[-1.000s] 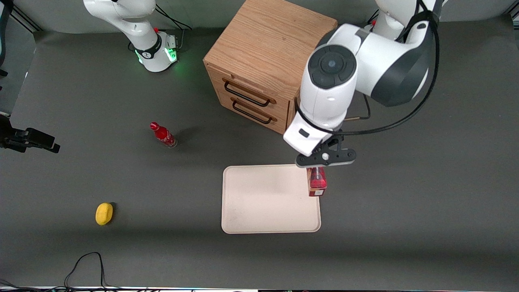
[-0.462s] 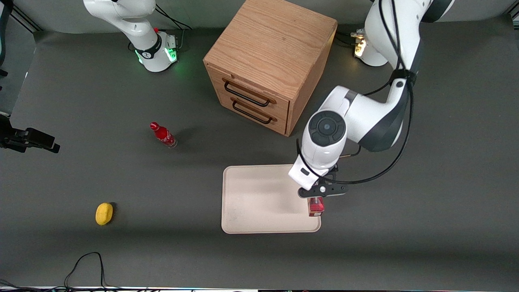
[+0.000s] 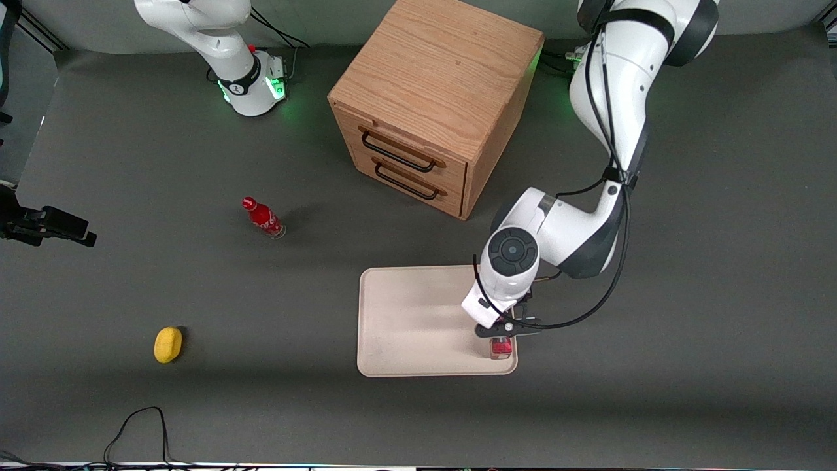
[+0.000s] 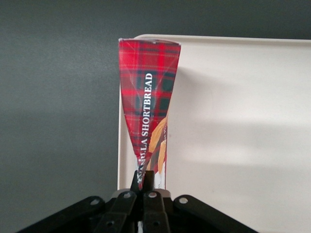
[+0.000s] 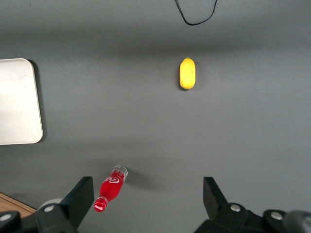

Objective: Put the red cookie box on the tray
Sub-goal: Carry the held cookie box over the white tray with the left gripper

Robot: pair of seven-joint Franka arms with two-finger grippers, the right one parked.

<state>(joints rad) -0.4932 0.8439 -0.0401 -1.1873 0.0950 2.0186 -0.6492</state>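
My left gripper (image 3: pixel 501 335) is shut on the red cookie box (image 3: pixel 501 347), a slim dark-red tartan box with tan cookie pictures. It holds the box low over the off-white tray (image 3: pixel 418 320), at the tray's corner nearest the front camera on the working arm's side. In the left wrist view the box (image 4: pixel 148 102) hangs from the black fingers (image 4: pixel 151 182) pinching its end, with the box lying along the tray's (image 4: pixel 233 136) edge by a rounded corner. The tray also shows in the right wrist view (image 5: pixel 17 102).
A wooden two-drawer cabinet (image 3: pixel 435 98) stands farther from the front camera than the tray. A small red bottle (image 3: pixel 263 217) and a yellow lemon (image 3: pixel 168 345) lie toward the parked arm's end. A black cable (image 3: pixel 140 425) lies near the table's front edge.
The left arm has come down and nearer the front camera, carrying the box from above the tray's farther corner to low over its nearer corner.
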